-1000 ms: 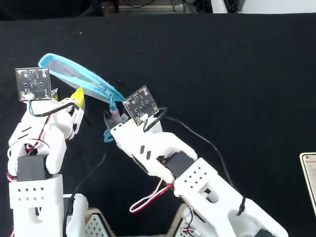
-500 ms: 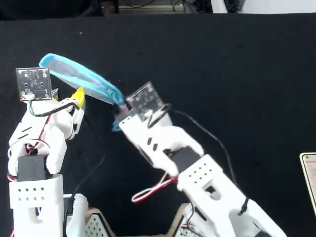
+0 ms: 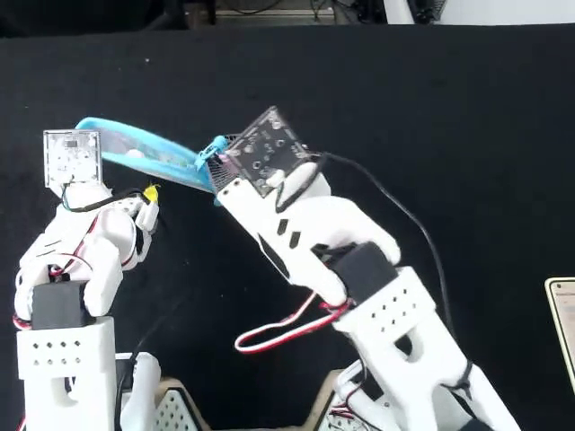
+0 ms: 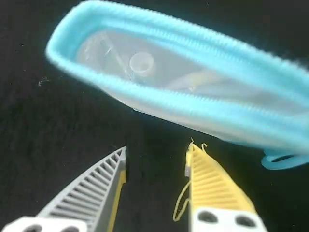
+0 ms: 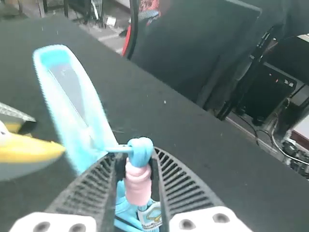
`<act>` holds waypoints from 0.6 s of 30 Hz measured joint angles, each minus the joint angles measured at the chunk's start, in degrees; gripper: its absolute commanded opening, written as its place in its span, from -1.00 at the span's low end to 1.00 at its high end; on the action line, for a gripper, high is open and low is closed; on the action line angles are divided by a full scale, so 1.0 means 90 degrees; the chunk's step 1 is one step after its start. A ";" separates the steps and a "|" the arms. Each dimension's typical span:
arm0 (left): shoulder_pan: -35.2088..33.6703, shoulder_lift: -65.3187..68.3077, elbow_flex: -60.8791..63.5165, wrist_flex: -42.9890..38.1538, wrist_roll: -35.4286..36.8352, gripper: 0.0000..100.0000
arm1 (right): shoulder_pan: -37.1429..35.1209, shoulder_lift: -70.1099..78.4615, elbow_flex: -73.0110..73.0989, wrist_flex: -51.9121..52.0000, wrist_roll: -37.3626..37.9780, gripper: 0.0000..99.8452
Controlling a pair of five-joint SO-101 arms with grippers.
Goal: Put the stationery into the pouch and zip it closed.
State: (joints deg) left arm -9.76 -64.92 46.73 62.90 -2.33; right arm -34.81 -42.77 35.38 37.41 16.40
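Note:
The light-blue pouch (image 3: 135, 151) with a clear side lies slanted at the table's left. Through that side (image 4: 159, 72) I make out a small white round piece (image 4: 142, 63) and a yellowish item. My right gripper (image 3: 214, 163) is at the pouch's right end. In the right wrist view it (image 5: 135, 157) is shut on the pink zipper pull (image 5: 137, 179) with its blue cord knot (image 5: 140, 147). The pouch (image 5: 72, 106) stretches away from it. My left gripper (image 4: 154, 154) stands open just beside the pouch's long edge, touching nothing, and its yellow finger (image 3: 150, 191) shows from above.
The table (image 3: 431, 126) is covered in black cloth. A pale card (image 3: 562, 319) lies at the right edge. A red and white cable (image 3: 278, 339) loops under the right arm. Dark furniture and cables stand beyond the table's far edge (image 5: 270, 96).
My right gripper has moved away from me and up with the zipper pull, dragging the pouch's right end along. The left gripper has shifted slightly back toward me and down.

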 measured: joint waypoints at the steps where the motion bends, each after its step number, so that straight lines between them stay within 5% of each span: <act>1: 0.0000 0.0000 0.0000 0.0000 -0.0059 -0.60 | 0.0000 0.0156 0.0000 0.0000 0.0098 -0.98; 9: 0.0000 0.0000 0.0000 -0.0488 -0.0166 -0.60 | -0.0010 0.1104 -0.0166 -0.0332 0.0488 -0.98; 18: -0.0020 0.0000 0.0010 -0.1055 -0.0166 -0.60 | -0.1084 0.0889 -0.0166 0.0010 0.0488 -0.98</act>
State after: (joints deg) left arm -9.93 -64.92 46.81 53.41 -3.82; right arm -44.57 -34.77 33.89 37.49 20.79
